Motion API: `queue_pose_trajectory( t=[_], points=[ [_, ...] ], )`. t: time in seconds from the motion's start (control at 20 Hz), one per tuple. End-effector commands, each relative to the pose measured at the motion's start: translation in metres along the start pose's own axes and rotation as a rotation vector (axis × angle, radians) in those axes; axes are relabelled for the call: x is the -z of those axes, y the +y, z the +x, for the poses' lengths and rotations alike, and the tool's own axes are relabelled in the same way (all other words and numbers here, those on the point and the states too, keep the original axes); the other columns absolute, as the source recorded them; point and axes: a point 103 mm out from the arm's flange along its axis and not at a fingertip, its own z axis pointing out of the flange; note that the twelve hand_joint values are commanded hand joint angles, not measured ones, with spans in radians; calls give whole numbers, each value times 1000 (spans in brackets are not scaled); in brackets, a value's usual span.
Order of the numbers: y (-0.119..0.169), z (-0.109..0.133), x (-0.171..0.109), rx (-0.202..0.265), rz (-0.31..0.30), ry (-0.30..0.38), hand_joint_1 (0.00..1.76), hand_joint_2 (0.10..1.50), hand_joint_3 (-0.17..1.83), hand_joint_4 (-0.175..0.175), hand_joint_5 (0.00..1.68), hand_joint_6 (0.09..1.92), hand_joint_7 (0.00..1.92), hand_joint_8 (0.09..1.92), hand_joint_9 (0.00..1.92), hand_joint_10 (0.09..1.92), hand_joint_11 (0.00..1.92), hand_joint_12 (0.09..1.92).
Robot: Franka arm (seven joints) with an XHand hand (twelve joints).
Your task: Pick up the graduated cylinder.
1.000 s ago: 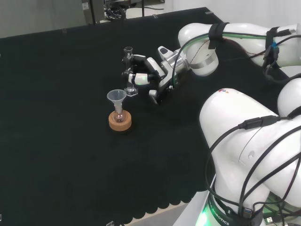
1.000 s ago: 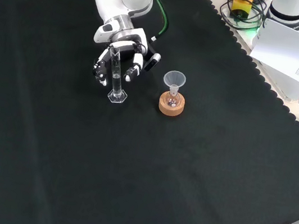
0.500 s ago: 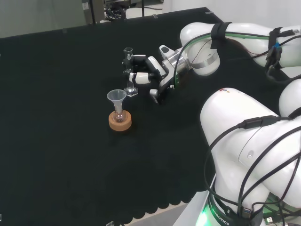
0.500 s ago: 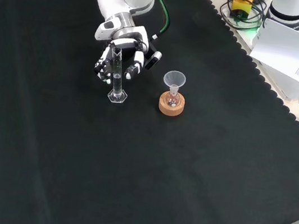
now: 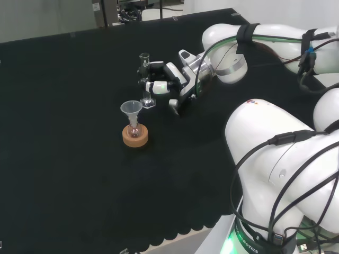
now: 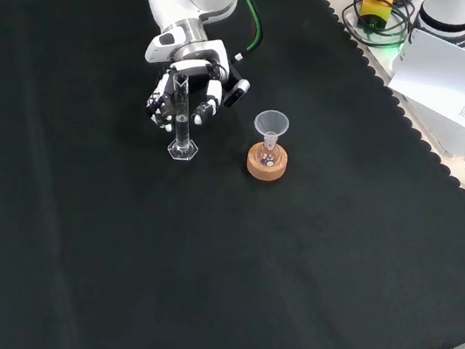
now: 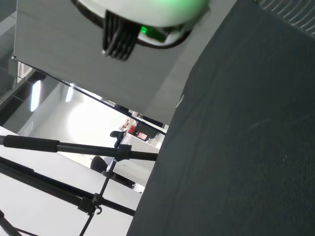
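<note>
1. I saw my hand point(image 6: 186, 87) with its fingers curled around the graduated cylinder point(image 6: 182, 120).
2. The cylinder stood upright on the table point(image 6: 229, 254), between the fingers.
3. A funnel point(image 6: 270, 126) was near the hand.

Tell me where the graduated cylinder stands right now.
In the front view the graduated cylinder stands upright on the black cloth, left of the funnel-topped flask on its cork ring, directly in front of the hand.
</note>
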Motion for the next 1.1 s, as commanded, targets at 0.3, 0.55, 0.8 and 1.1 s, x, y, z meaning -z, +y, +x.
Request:
queue_pose_trajectory(
  t=[0.3, 0.55, 0.8, 1.1],
  points=[
    [2, 1, 1, -17, 11, -42, 1210, 705, 647, 38, 806, 632, 908, 507, 1157, 245, 740, 1141],
    [3, 2, 3, -17, 3, -61, 1268, 777, 684, 33, 737, 797, 887, 608, 1174, 235, 805, 1100],
    [4, 4, 7, -16, 12, -111, 1301, 894, 526, 29, 765, 840, 883, 875, 1186, 264, 850, 1076],
    [4, 11, 15, 30, 61, -268, 1344, 1131, 36, 33, 853, 775, 893, 1165, 1214, 296, 872, 1071]
  ],
)
